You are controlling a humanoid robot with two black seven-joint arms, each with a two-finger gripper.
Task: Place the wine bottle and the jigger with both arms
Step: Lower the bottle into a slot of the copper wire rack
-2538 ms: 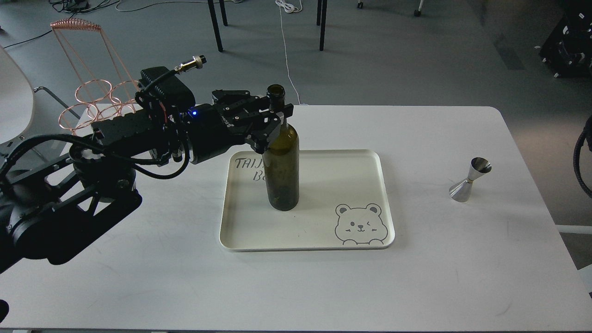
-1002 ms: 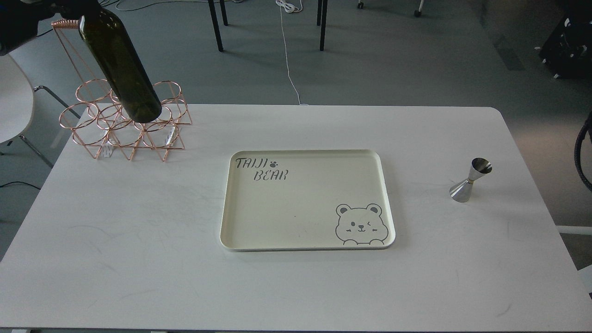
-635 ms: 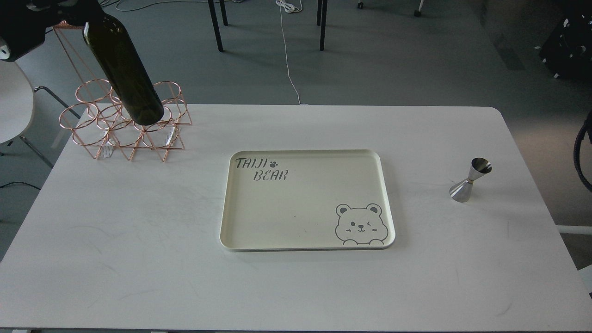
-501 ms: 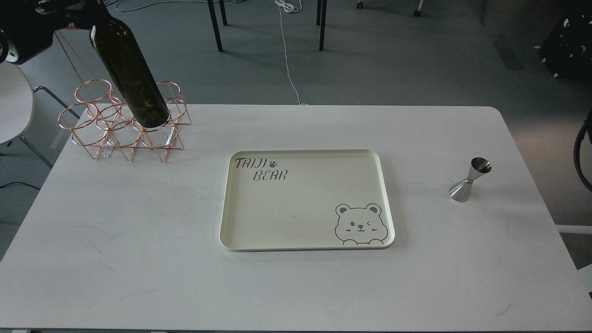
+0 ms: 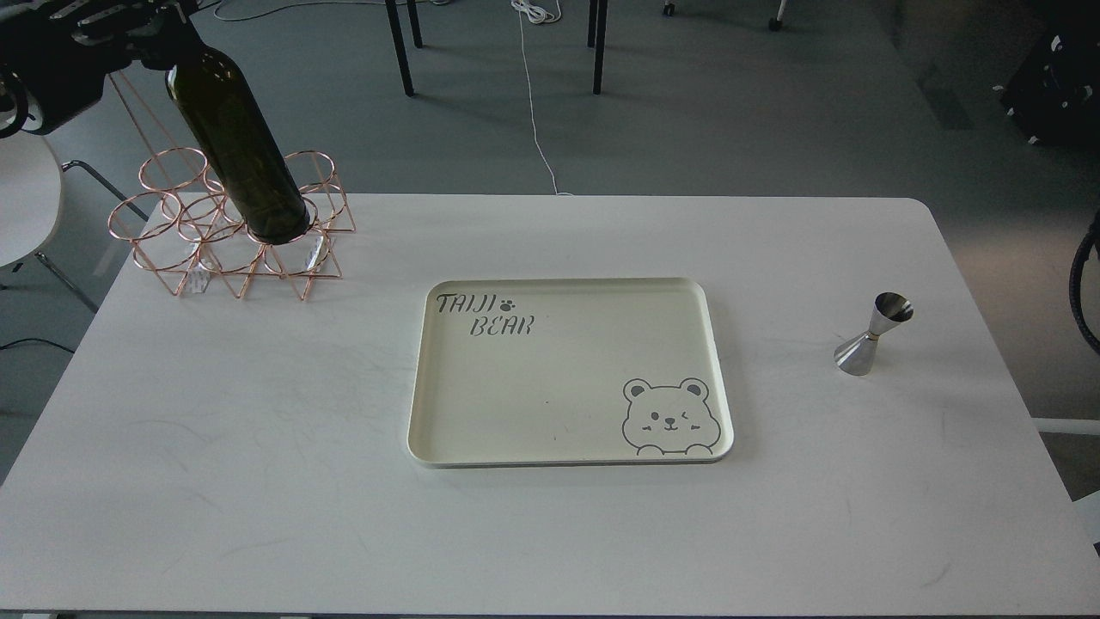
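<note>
The dark olive-green wine bottle [image 5: 236, 146] hangs tilted at the far left, neck up and to the left. Its base sits at a front ring of the copper wire rack [image 5: 302, 258]; I cannot tell whether it rests inside the ring. My left gripper [image 5: 163, 34] is at the top left corner, shut on the bottle's neck, which it hides. The shiny steel jigger [image 5: 872, 335] stands upright on the white table [image 5: 258, 481] at the right. My right gripper is out of view.
A cream tray [image 5: 567, 457] with a bear drawing lies at the table's middle with nothing on it. A black cable loop [image 5: 1081, 292] shows at the right edge. A white chair [image 5: 26, 198] stands off the table's left. Chair legs and cables are on the floor behind.
My left gripper has lifted the bottle off the tray and carried it to the copper rack. In the last second the bottle came lower, its base sinking toward a front ring. The jigger has not moved.
</note>
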